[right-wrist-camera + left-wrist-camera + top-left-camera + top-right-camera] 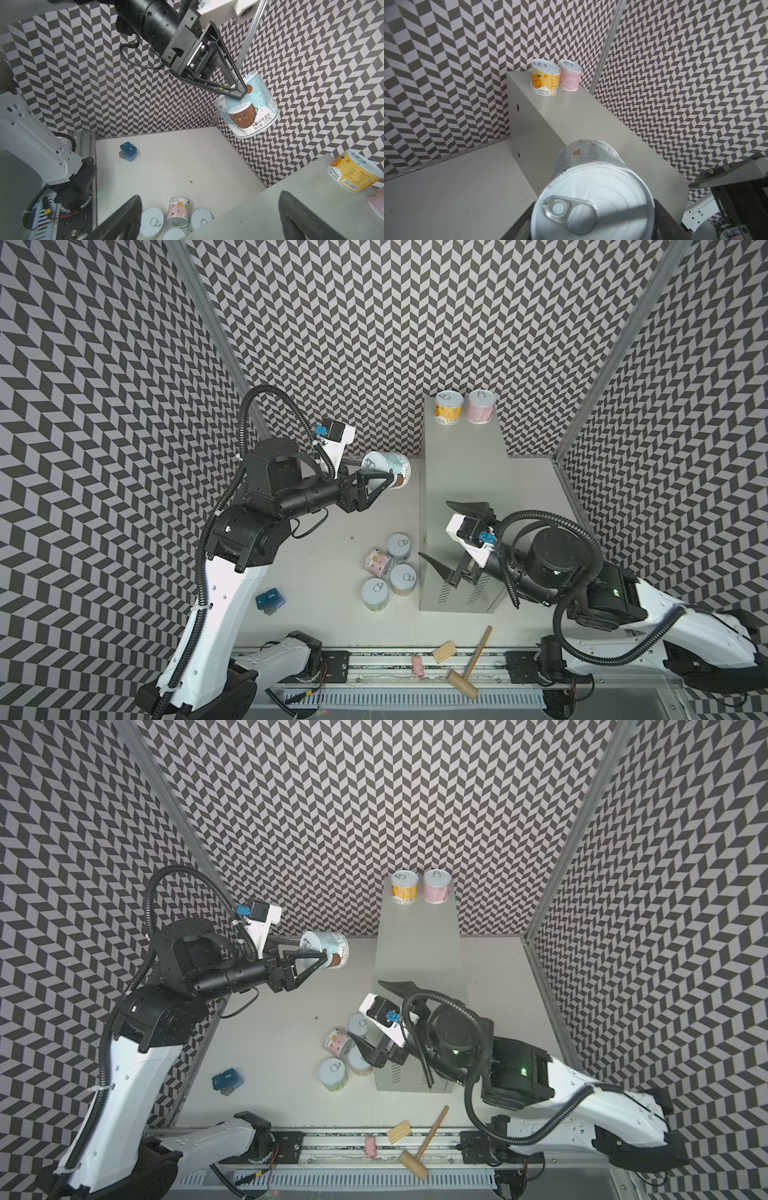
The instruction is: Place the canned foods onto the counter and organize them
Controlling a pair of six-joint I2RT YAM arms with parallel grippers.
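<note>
As the step in hand is judged to be the carry onto the counter (465, 456), entries follow.

- left gripper (380, 475): clamped across the side of the light blue can (395, 466), coconut label. The can is in the air, tilted, lid turned back toward the arm, just off the counter's left side and not yet over its top.
- handling: bring the can upright before lowering. Cross the edge with clearance under the base. Set it down in front of the yellow can (449, 408), near but not touching, so a row forms. Release only once the base sits flat. Risks: a landing on the rim, or a nudge to the cans already placed.
- right gripper (434, 529): jaws wide apart, empty, hovering about the counter's near left corner; best kept out of the drop zone.
- counter: flat pale grey top, mostly bare; yellow can and pink can (481, 406) upright, side by side at the far end by the wall.
- tabletop (324, 572): cluster of four cans (402, 579) just beside the counter's left side, three upright, tipped can (378, 563) on its side; blue box (270, 599) well apart.
- front rail (374, 672): wooden mallet (462, 684), wooden block (444, 652), small pink object (417, 667).
- room: chevron-patterned walls (374, 344) on three sides.
</note>
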